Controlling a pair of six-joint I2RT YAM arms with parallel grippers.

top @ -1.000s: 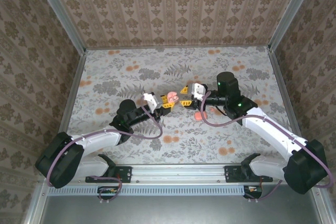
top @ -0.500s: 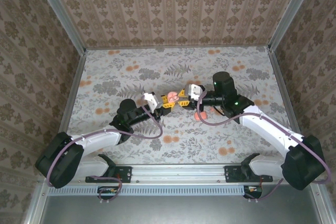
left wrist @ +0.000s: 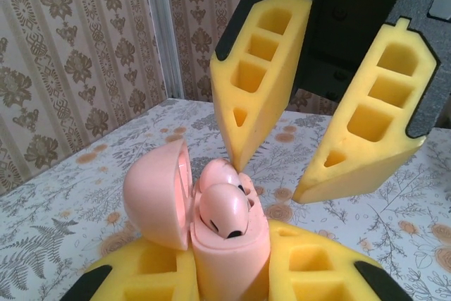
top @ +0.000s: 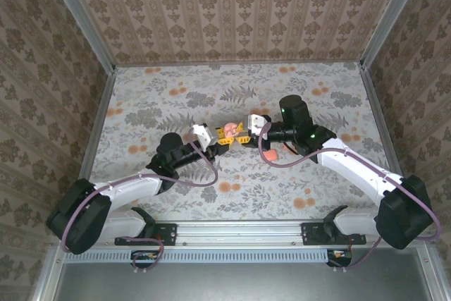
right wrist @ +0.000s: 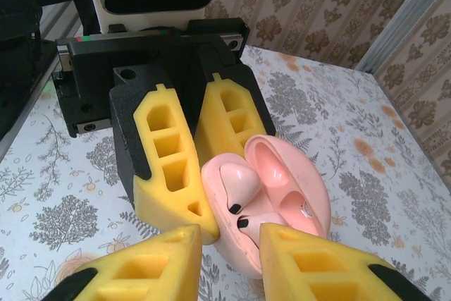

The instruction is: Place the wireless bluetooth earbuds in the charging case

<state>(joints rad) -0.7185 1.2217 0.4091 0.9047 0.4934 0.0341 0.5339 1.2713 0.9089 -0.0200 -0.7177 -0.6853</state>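
Left tool [left wrist: 229,278] clamped on the open charging case [left wrist: 231,248], midway between the surface's [top: 176,96] side edges. We see both earbuds [left wrist: 225,211] in their wells. Right tool [left wrist: 271,180] hovers, jaws apart, empty. Seating step, we judge; next calls for a gentle downward press.

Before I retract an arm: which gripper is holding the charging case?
The left gripper: it clamps the charging case, while the right gripper stands open at the earbuds.
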